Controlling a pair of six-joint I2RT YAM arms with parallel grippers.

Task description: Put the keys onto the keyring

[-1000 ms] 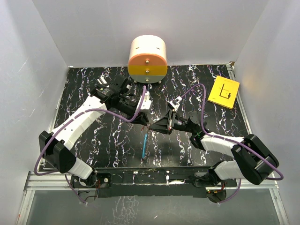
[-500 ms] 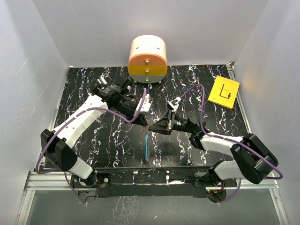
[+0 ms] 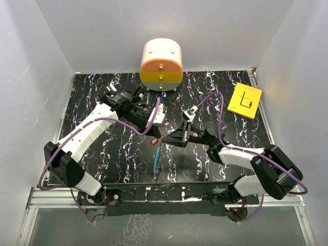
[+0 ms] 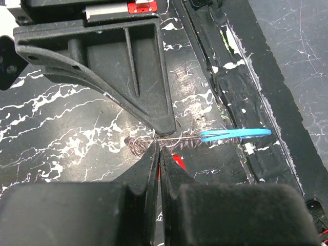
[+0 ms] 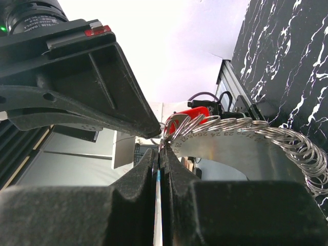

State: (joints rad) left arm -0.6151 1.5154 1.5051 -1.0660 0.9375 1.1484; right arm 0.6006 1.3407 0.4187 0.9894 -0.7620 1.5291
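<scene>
The keyring hangs on edge between my two grippers at mid-table; its blue band (image 3: pixel 157 160) points toward the near edge. In the left wrist view the blue band (image 4: pixel 236 135) runs right from the wire coil (image 4: pixel 146 144). My left gripper (image 4: pixel 157 149) is shut on the wire coil, right by the red key. In the top view the red key (image 3: pixel 155 141) sits at the loop's upper end, by the left gripper (image 3: pixel 154 135). My right gripper (image 5: pixel 160 149) is shut on the keyring's edge, with the coil rings (image 5: pixel 246 132) and red key (image 5: pixel 192 114) just beyond its tips.
A cream and orange drum (image 3: pixel 161 64) stands at the back middle. A yellow card (image 3: pixel 245 100) lies at the back right. The black rail (image 3: pixel 169 193) with both arm bases runs along the near edge. White walls close in three sides.
The red key now shows at the top of the loop by my left gripper. The blue band has swung and shows wider. Both grippers stay close together.
</scene>
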